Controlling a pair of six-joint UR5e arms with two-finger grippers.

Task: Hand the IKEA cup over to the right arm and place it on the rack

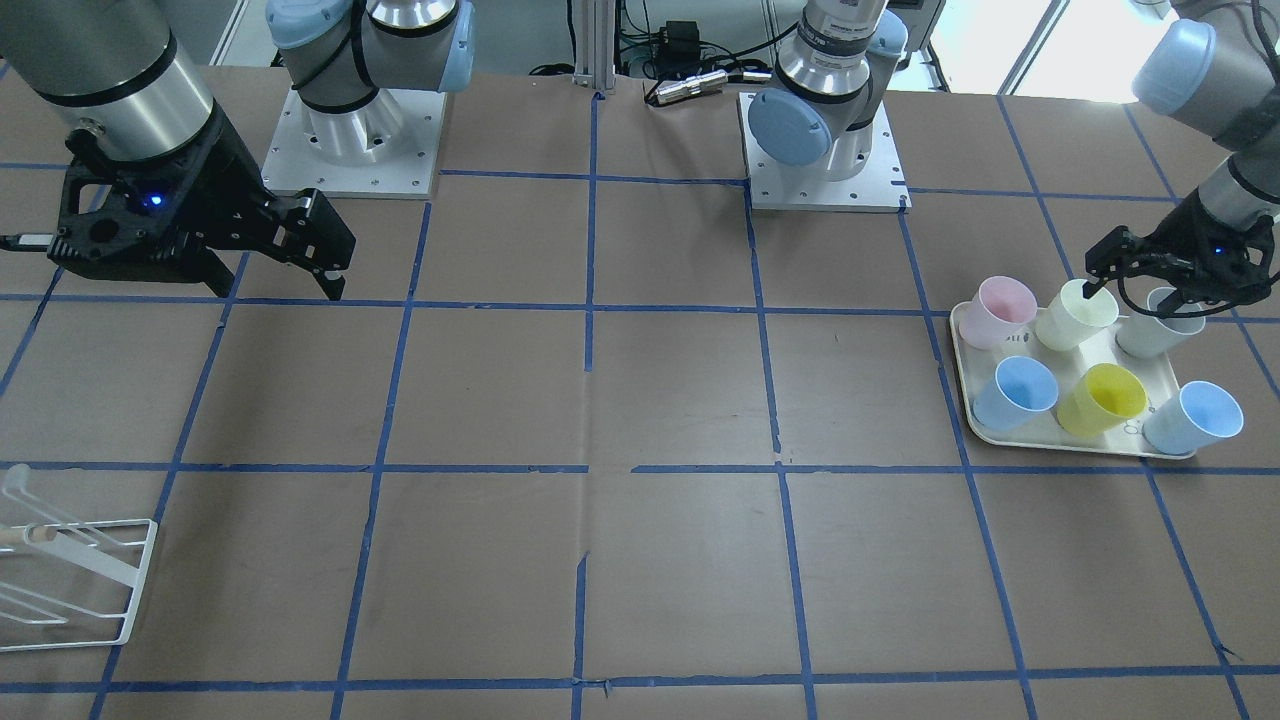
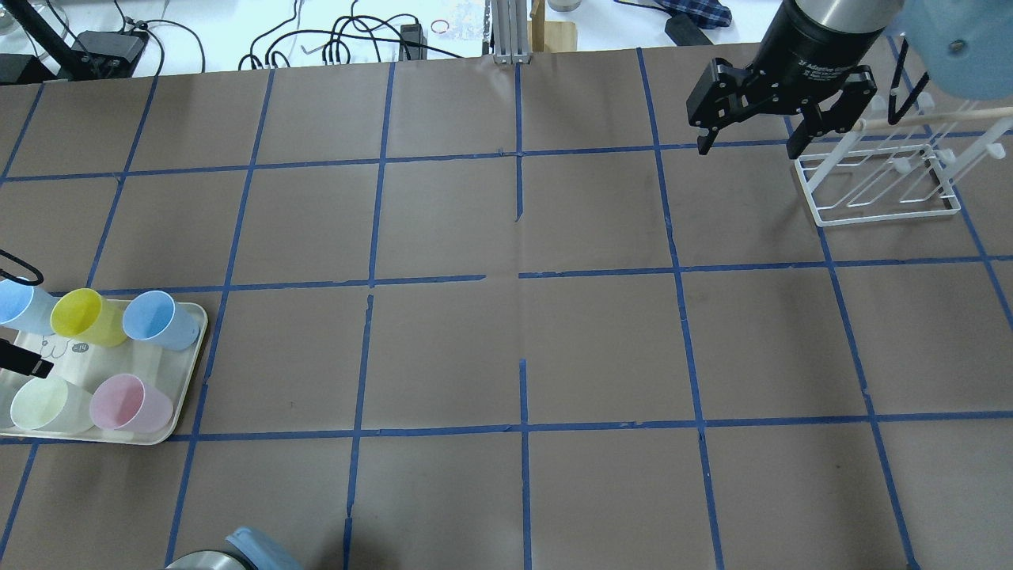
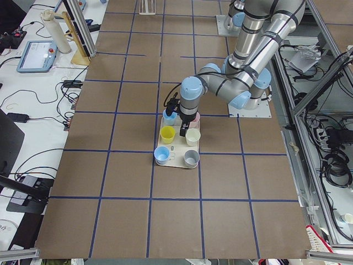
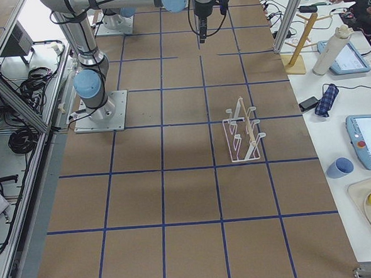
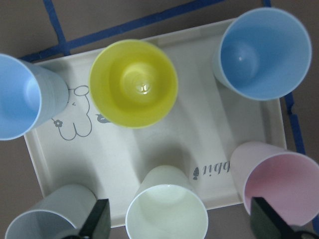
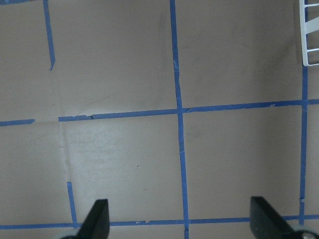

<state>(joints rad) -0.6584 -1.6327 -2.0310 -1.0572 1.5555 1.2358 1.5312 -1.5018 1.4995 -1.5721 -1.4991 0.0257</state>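
Observation:
The cream IKEA cup point(image 1: 1075, 313) stands upright on a cream tray point(image 1: 965, 385) among other cups. It also shows in the overhead view point(image 2: 43, 404) and the left wrist view point(image 5: 167, 214). My left gripper point(image 1: 1143, 290) hovers just above it, open and empty. In the left wrist view its fingers point(image 5: 97, 221) straddle the cup, one on the grey cup's side and one on the pink cup's side. My right gripper point(image 2: 748, 146) is open and empty, held above the table beside the white wire rack point(image 2: 882, 186), which also shows in the front view point(image 1: 80, 580).
The tray also holds a grey cup point(image 1: 1155, 325), a pink cup point(image 1: 1000, 310), a bright yellow cup point(image 1: 1100, 400) and two blue cups point(image 1: 1015, 390). Brown paper with blue tape lines covers the table point(image 2: 522, 332). The arm bases point(image 1: 825, 150) stand at the robot's edge.

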